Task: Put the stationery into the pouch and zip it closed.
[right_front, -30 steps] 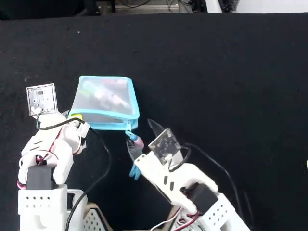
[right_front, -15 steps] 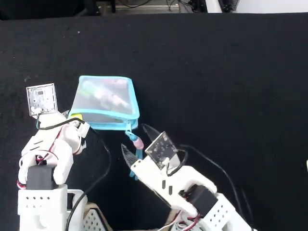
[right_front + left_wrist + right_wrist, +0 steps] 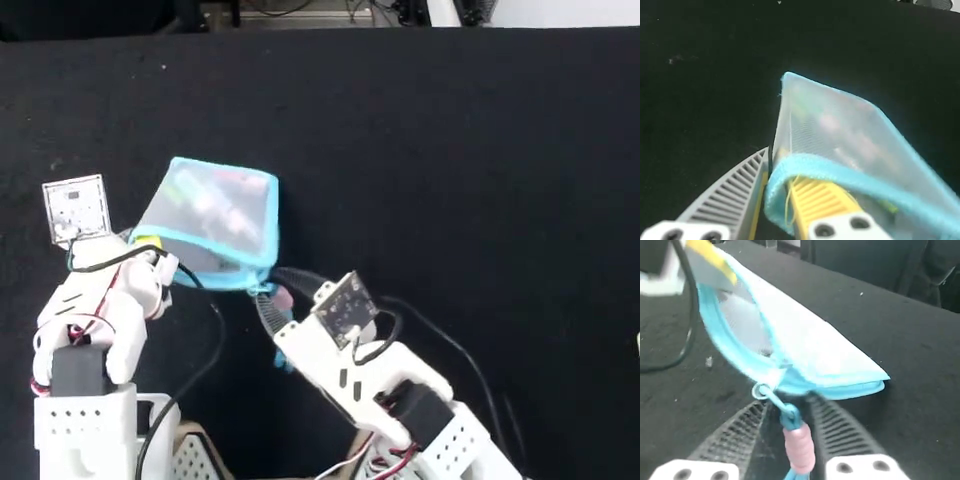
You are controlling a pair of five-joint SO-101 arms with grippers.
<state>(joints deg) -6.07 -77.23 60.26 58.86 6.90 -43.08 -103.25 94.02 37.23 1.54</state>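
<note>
A light-blue mesh pouch [image 3: 215, 212] lies tilted on the black table, with coloured stationery [image 3: 222, 196] showing dimly through the mesh. My left gripper [image 3: 150, 243] is shut on the pouch's near left corner. In the left wrist view its yellow finger [image 3: 815, 200] and grey finger [image 3: 735, 197] pinch the blue edge band of the pouch [image 3: 840, 135]. My right gripper [image 3: 275, 287] is at the near right corner. It [image 3: 787, 402] stands nearly shut, its fingers on either side of the zipper pull's cord and pink bead [image 3: 799, 445]. I see no contact between them.
A white square tag [image 3: 75, 205] stands up on the left arm. Black cables [image 3: 215, 335] trail between the arm bases at the near edge. The black table [image 3: 450, 150] stretches away to the right and behind the pouch.
The right gripper has moved forward to the zipper pull and now straddles it. The left gripper has shifted left, and the pouch has turned and tilted with it.
</note>
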